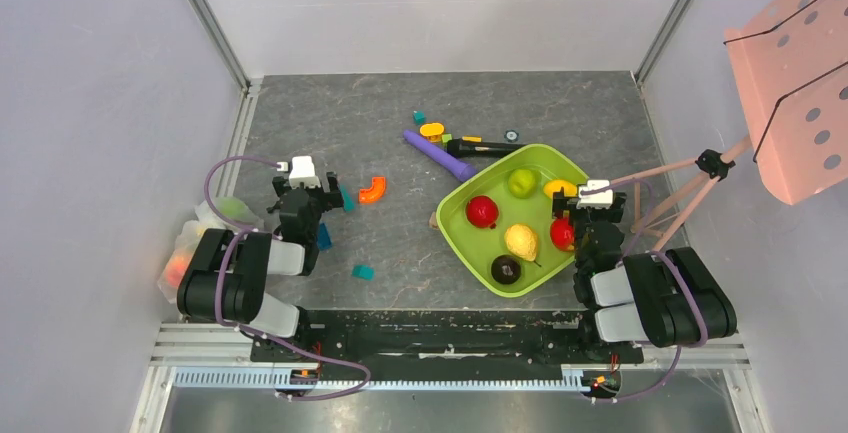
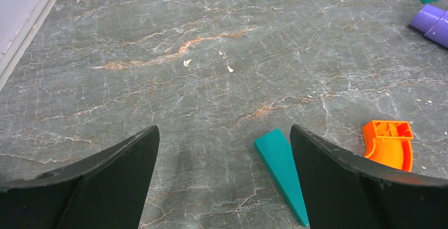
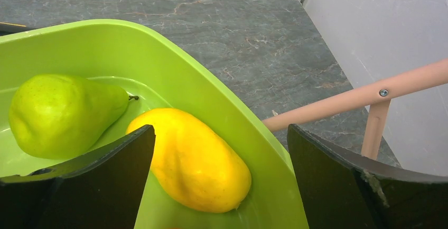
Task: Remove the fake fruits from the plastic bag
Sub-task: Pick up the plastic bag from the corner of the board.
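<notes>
Unloading partway: fruits (image 1: pixel 482 210) in tray (image 1: pixel 545 153), more in bag (image 1: pixel 190 243); left gripper (image 2: pixel 224 134), right gripper (image 3: pixel 219 128) wide, empty; next, swing left to bag.

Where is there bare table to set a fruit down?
Bare tabletop between the back wall and the left gripper, left of the purple stick. Also the far right corner behind the green tray. Crowded: the tray's fruits, and around the orange curved block.

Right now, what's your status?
Left gripper open, empty, above table. Right gripper open over green tray rim. Six fake fruits in tray, more inside plastic bag. Left arm partly hides bag.
</notes>
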You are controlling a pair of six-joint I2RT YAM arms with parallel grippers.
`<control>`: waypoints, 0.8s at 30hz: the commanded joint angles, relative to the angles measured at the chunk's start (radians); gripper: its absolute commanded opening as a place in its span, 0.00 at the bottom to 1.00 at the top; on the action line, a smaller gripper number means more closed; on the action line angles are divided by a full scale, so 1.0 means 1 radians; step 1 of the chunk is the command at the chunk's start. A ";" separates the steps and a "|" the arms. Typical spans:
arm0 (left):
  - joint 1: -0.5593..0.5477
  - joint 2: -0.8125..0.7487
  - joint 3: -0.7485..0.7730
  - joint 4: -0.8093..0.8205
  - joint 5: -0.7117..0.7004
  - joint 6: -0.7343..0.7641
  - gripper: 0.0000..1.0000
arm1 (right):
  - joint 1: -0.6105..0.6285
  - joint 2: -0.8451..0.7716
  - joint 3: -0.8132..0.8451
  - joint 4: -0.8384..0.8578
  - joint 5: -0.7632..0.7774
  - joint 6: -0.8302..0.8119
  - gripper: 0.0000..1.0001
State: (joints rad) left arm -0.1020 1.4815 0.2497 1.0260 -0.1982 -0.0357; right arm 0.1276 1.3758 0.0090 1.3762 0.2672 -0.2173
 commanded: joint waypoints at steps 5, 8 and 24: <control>0.003 -0.007 0.020 0.025 0.014 0.034 1.00 | -0.004 0.004 -0.098 0.054 -0.005 0.007 0.98; 0.004 -0.008 0.020 0.025 0.016 0.034 1.00 | -0.003 0.003 -0.099 0.053 -0.004 0.007 0.98; -0.091 -0.307 0.279 -0.648 -0.364 -0.178 1.00 | -0.003 0.004 -0.099 0.053 -0.005 0.007 0.98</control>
State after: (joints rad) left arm -0.1856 1.2758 0.3740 0.7078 -0.4595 -0.0570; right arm 0.1276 1.3758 0.0090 1.3758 0.2668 -0.2173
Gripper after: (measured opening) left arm 0.994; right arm 0.982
